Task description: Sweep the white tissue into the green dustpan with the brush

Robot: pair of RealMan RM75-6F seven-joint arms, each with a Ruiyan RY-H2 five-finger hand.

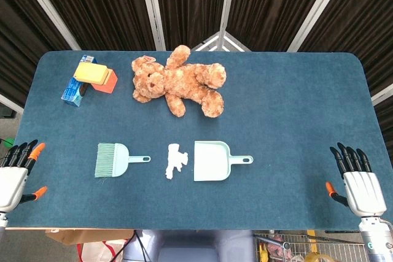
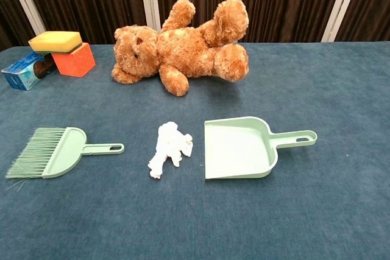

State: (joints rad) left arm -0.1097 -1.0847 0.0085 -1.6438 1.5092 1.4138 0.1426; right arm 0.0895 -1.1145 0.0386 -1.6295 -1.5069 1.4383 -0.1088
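The crumpled white tissue [image 2: 169,148] lies on the blue table [image 1: 295,102] just left of the green dustpan [image 2: 239,148], with the brush [image 2: 52,151] further left. Left hand [image 1: 15,175] and right hand [image 1: 357,182] hover at the near corners, fingers spread, holding nothing. No writing is legible

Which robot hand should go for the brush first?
Left. The brush lies on the left side of the table, nearer the open left robot hand; the tissue and dustpan lie between it and the right robot hand.
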